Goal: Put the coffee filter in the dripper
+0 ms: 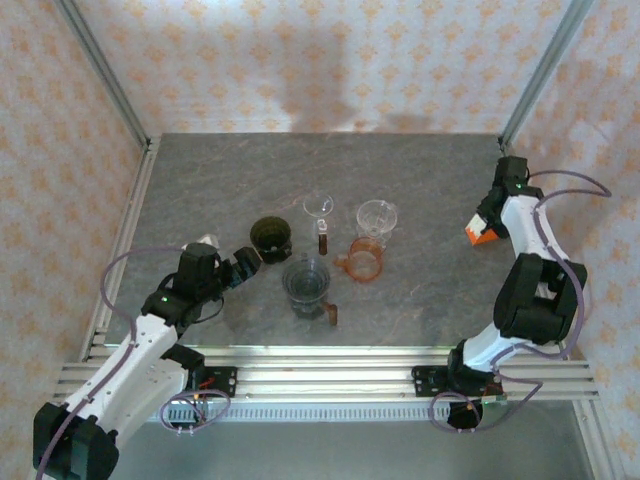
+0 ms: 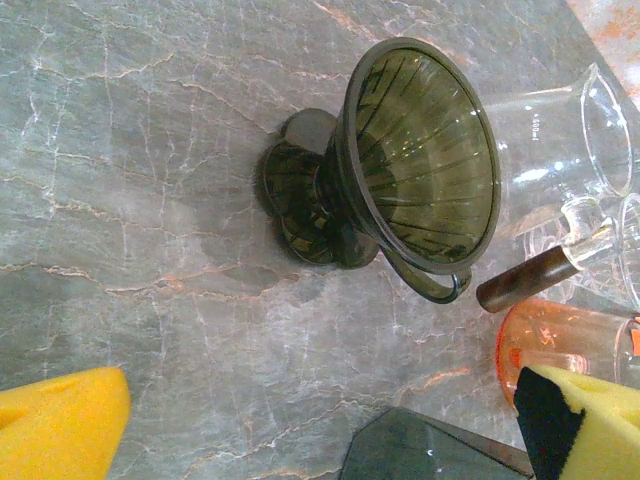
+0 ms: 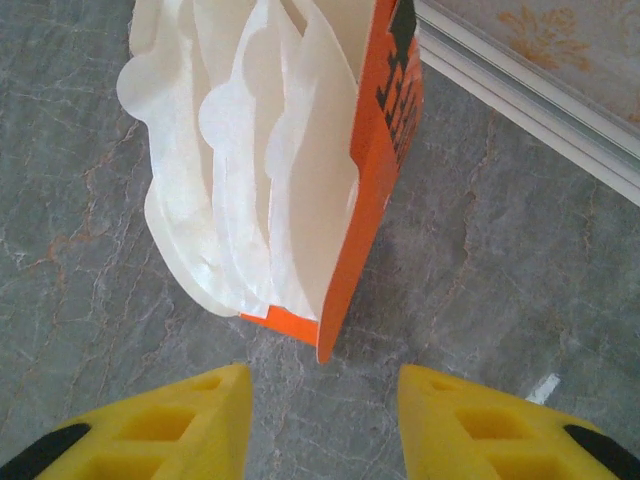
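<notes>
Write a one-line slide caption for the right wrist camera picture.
Right gripper, jaws apart, faces an orange box of white paper coffee filters on the grey marbled table.

From the top external camera we look down and forward from above and behind the arm bases (image 1: pixel 205 380). We stand far enough back there to take in the whole grey worktop (image 1: pixel 420 180) and the patterned walls (image 1: pixel 300 60) around it. Our left wrist camera sits close over the worktop, looking steeply down past the left pincer (image 2: pixel 320 440), whose yellow fingertips (image 2: pixel 60 425) frame the lower corners. It shares the dark dripper (image 2: pixel 420 150) and the glassware (image 2: pixel 560 150) beside it with the overhead view. Our right wrist camera looks along the right pincer (image 3: pixel 325 410), from very near, at the orange filter box (image 3: pixel 385 150). The overhead view shows that box small, near the worktop's right edge.
</notes>
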Controlling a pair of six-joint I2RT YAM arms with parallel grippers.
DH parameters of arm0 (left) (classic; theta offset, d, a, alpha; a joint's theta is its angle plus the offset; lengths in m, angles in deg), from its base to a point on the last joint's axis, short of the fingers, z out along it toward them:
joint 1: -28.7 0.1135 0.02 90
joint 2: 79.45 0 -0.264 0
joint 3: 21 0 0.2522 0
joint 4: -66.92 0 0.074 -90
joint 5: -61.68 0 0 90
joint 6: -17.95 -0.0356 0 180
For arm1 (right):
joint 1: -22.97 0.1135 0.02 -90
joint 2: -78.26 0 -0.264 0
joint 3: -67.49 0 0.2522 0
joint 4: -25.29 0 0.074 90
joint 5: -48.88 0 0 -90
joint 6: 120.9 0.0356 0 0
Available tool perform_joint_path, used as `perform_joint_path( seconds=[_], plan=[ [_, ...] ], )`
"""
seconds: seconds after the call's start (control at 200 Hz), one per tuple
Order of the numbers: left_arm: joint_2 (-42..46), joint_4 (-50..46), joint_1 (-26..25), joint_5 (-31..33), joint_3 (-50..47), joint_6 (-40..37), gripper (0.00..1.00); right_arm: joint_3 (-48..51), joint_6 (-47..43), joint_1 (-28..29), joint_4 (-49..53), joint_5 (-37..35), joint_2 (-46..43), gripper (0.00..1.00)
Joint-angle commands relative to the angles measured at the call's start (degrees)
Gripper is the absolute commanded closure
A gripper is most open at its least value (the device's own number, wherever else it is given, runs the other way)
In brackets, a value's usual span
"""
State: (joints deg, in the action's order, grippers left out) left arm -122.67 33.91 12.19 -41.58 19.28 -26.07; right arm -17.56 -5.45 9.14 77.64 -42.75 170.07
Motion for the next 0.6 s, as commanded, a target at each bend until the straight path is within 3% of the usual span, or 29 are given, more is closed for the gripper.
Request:
perform_joint_path(
  seconds=[0.0, 0.596],
  plan=[
    [-0.15, 1.40, -0.36, 0.91, -0.51, -1.43, 0.00, -2.89, -1.59, -0.24, 3.23, -2.67, 2.37, 0.60],
    [-1.73, 1.53, -0.36, 1.87, -0.16, -0.39, 0.00, -5.82, -4.28, -1.77, 4.45, -3.38, 8.02, 0.71]
  ],
)
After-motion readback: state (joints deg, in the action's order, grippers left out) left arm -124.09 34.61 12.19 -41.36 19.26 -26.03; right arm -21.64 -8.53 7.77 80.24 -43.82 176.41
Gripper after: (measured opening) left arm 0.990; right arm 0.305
